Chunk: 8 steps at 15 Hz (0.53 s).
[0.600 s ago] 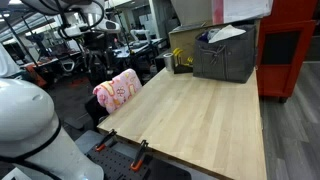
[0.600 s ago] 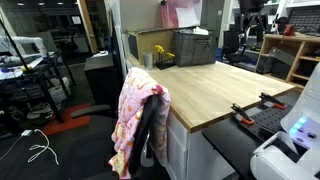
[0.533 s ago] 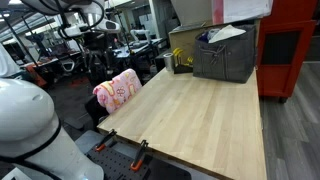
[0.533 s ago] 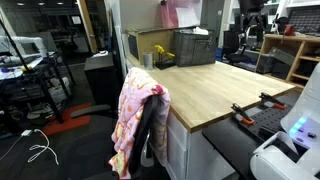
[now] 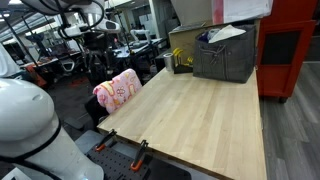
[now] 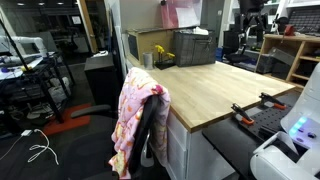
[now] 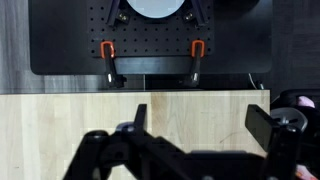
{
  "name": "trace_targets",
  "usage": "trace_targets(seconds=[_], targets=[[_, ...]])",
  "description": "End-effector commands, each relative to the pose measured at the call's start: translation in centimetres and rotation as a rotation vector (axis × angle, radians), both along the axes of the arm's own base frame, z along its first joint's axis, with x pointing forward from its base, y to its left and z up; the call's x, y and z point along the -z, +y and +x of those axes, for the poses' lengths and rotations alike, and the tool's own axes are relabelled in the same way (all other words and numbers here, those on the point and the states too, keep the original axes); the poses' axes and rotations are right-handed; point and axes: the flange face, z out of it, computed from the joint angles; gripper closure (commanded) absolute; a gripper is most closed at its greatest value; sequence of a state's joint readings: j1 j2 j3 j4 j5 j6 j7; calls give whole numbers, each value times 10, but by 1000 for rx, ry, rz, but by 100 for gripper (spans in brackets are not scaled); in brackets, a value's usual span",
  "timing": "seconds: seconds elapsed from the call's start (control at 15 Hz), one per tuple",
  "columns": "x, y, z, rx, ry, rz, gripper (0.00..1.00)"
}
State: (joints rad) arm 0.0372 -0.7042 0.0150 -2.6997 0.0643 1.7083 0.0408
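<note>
In the wrist view my gripper (image 7: pixel 200 122) is open and empty, its dark fingers (image 7: pixel 138 115) spread wide above the bare light wooden table (image 7: pixel 190 105). Nothing lies between the jaws. A pink patterned cloth (image 7: pixel 300 101) shows at the right edge of that view, beside the table's side. In both exterior views the same cloth (image 5: pixel 118 90) (image 6: pixel 136 115) hangs over the back of a black chair at the table's edge. The gripper itself is in view in both exterior views; the white robot body (image 5: pixel 25 125) (image 6: pixel 312 88) shows too.
Two orange clamps (image 7: pixel 108 52) (image 7: pixel 197 49) hold the table edge by the black perforated base plate (image 7: pixel 150 35). A grey bin (image 5: pixel 225 57) (image 6: pixel 195 48) with white paper, a small yellow object (image 5: pixel 180 58) and a cardboard box stand at the table's far end.
</note>
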Motion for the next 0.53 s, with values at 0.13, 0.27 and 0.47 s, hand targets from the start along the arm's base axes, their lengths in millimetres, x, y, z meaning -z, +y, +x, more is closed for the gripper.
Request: trace_targets(seconds=[0.13,0.27,0.47], targets=[[-1,0,0,0,1,0,0],[-1,0,0,0,1,0,0],[1,-1,1,-1,-5,-7,0]])
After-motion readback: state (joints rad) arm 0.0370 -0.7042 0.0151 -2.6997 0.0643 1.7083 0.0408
